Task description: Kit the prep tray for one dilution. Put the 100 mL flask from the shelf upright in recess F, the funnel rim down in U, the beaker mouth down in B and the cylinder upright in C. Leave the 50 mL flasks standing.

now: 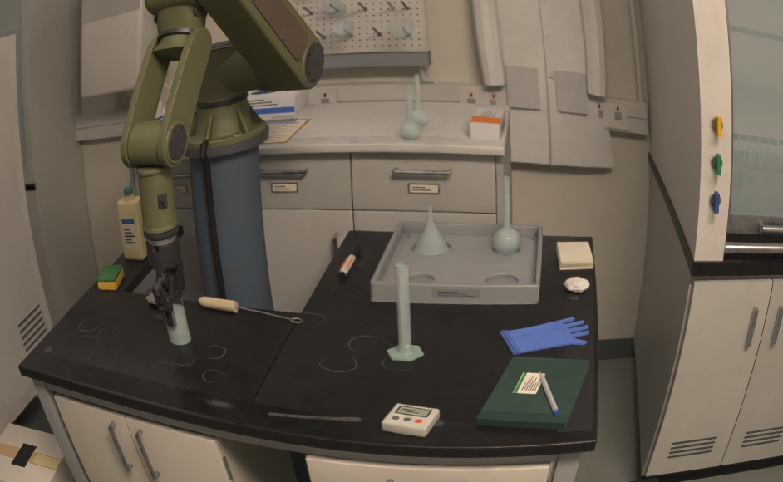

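The top of the pale green beaker (179, 327) is partly hidden behind my gripper (168, 310), which is closed on the beaker as it stands on the left part of the black bench. The grey prep tray (458, 264) sits at the back of the bench. A funnel (430, 232) stands rim down in its rear left recess. A long-necked flask (506, 232) stands upright in the rear right recess. The two front recesses hold nothing. The tall cylinder (403, 318) stands upright on the bench in front of the tray. Two small flasks (413, 117) stand on the rear shelf.
A bottle (132, 223) and a sponge (111, 277) sit behind my arm. A brush (244, 309) lies right of the beaker. A marker (348, 262), timer (410, 418), blue glove (544, 334), green notebook with pen (532, 400) and pad (574, 255) lie around the bench.
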You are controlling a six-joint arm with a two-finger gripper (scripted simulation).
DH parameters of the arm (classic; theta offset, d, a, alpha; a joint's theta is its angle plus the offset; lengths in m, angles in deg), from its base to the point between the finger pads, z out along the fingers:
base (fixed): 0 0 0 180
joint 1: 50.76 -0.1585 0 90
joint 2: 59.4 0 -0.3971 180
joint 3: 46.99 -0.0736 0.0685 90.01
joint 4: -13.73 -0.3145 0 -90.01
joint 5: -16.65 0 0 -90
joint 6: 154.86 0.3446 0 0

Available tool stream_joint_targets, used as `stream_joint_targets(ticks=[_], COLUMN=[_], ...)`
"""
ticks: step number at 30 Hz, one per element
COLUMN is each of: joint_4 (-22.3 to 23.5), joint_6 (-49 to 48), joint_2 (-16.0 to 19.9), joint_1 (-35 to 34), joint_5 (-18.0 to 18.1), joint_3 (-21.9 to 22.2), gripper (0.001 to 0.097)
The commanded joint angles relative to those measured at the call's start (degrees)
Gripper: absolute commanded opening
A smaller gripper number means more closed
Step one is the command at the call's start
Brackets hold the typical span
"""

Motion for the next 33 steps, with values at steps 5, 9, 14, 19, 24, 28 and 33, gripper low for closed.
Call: stream_joint_targets(ticks=[5,9,14,19,24,28,33], joint_4=[0.0,0.0,0.0,0.0,0.0,0.0,0.0], joint_6=[0.0,0.0,0.0,0.0,0.0,0.0,0.0], joint_2=[-0.02,-0.02,-0.11,-0.85,-2.53,-4.45,-7.26], joint_1=[0.0,0.0,0.0,0.0,0.0,0.0,0.0], joint_5=[0.01,0.01,-0.07,-0.68,-2.12,-3.84,-6.51], joint_3=[0.01,0.01,0.0,-0.13,-0.37,-0.57,-0.71], gripper=[0.008,0.008,0.008,0.008,0.008,0.008,0.008])
